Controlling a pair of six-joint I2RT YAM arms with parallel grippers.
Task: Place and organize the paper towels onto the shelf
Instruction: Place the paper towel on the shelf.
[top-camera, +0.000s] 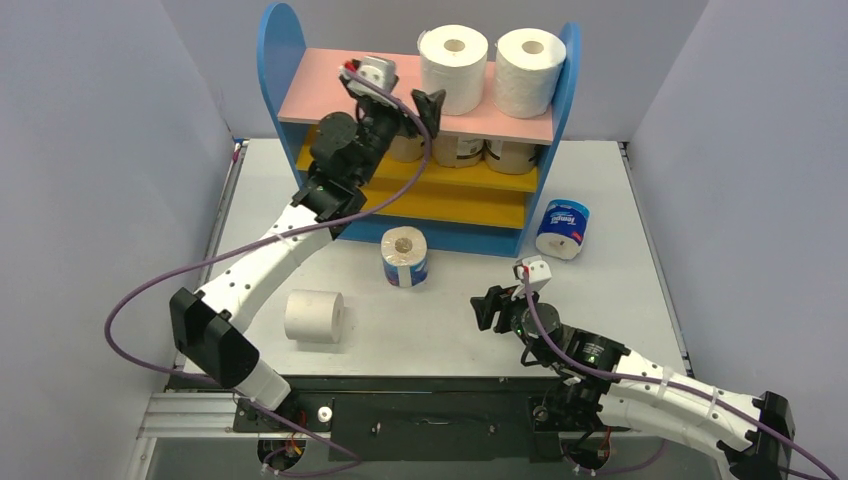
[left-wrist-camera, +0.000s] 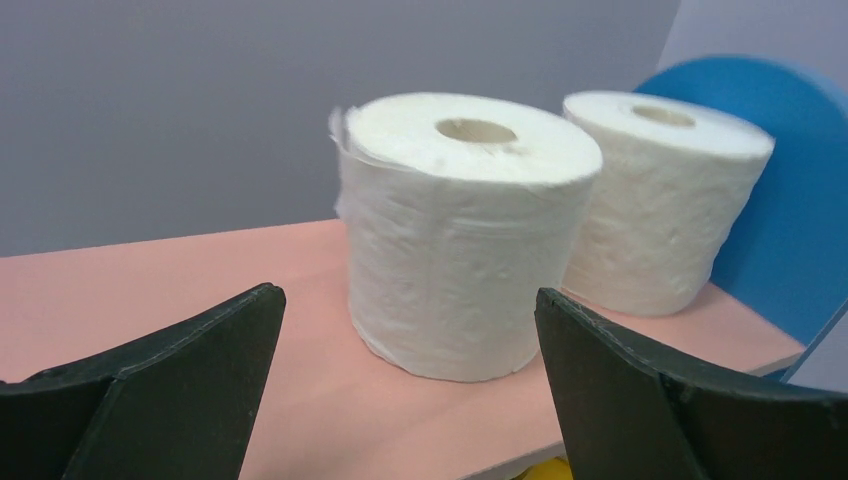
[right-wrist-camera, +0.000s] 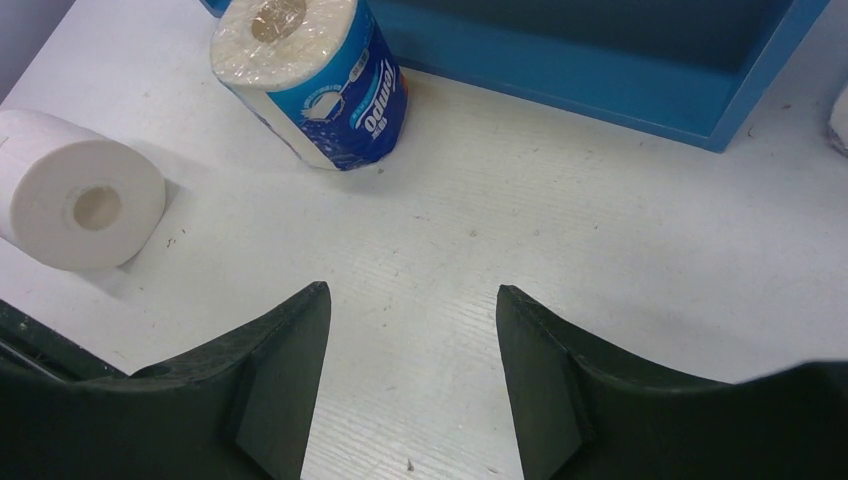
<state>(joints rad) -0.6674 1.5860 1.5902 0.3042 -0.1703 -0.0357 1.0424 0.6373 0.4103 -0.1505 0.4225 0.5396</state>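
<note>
The shelf (top-camera: 330, 100) stands at the back of the table. Two white paper towels (top-camera: 453, 58) (top-camera: 530, 62) stand upright on its pink top board (left-wrist-camera: 180, 290). Tan-wrapped rolls (top-camera: 460, 150) sit on the upper yellow board. My left gripper (top-camera: 415, 108) hovers open over the pink board, the nearer white roll (left-wrist-camera: 460, 230) standing just beyond its fingertips (left-wrist-camera: 250, 320), untouched. My right gripper (top-camera: 490, 305) hangs open and empty over the table. On the table are an upright blue-and-white roll (top-camera: 404, 257) (right-wrist-camera: 310, 85), another blue-and-white roll on its side (top-camera: 563, 229), and a white roll on its side (top-camera: 314, 316) (right-wrist-camera: 80, 200).
Grey walls close in the white table (top-camera: 450, 320) on three sides. The left arm reaches across the shelf's left front and hides part of the yellow boards. The shelf's blue base (right-wrist-camera: 600, 70) lies ahead of the right gripper (right-wrist-camera: 411, 289).
</note>
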